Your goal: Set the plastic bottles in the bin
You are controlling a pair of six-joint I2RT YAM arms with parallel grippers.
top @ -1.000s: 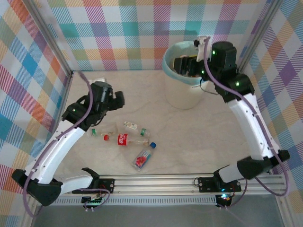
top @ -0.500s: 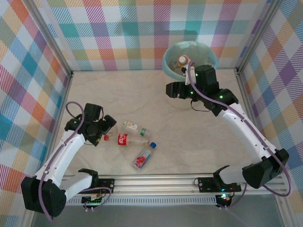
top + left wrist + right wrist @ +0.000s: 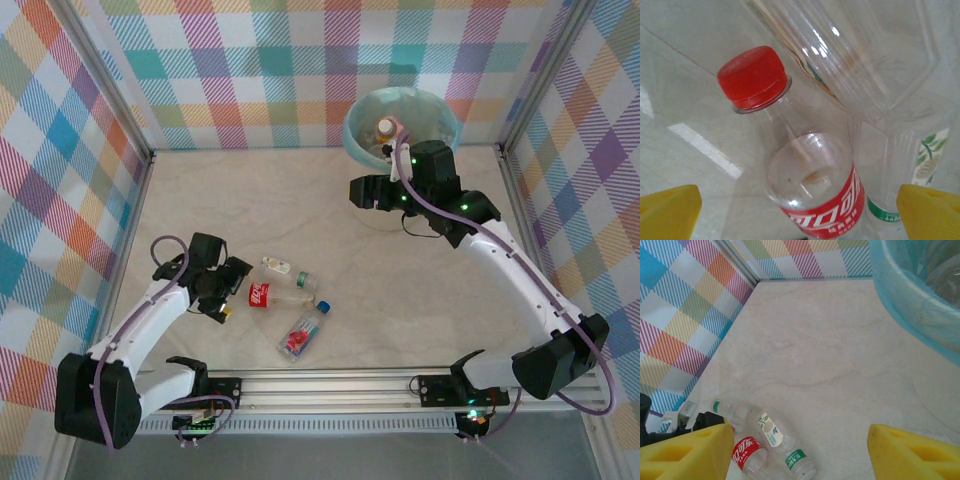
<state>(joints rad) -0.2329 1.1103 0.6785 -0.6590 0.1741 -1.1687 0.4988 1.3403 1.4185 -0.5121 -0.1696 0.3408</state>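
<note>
Three plastic bottles lie on the table in the top view: a clear one with a red label and red cap (image 3: 265, 295), a green-labelled one (image 3: 290, 272) behind it, and a blue-capped one (image 3: 303, 335) nearer the rail. My left gripper (image 3: 225, 290) is open at the red cap end. In the left wrist view the red-labelled bottle (image 3: 810, 185) lies between my left gripper's (image 3: 800, 215) yellow fingertips (image 3: 667, 210), with gaps on both sides. The bin (image 3: 360, 115) stands at the back and has bottles (image 3: 385, 128) inside. My right gripper (image 3: 365, 192) hangs open and empty in front of it.
Checked walls close in the table on three sides. The metal rail (image 3: 330, 385) with both arm bases runs along the near edge. In the right wrist view the teal bin liner (image 3: 910, 305) is at upper right, with bare table between it and the green-labelled bottle (image 3: 767, 432).
My left gripper has swung down and toward the rail onto the red-capped bottle's end. My right gripper left the bin's mouth a second ago, dropped in front of it, and has barely moved since.
</note>
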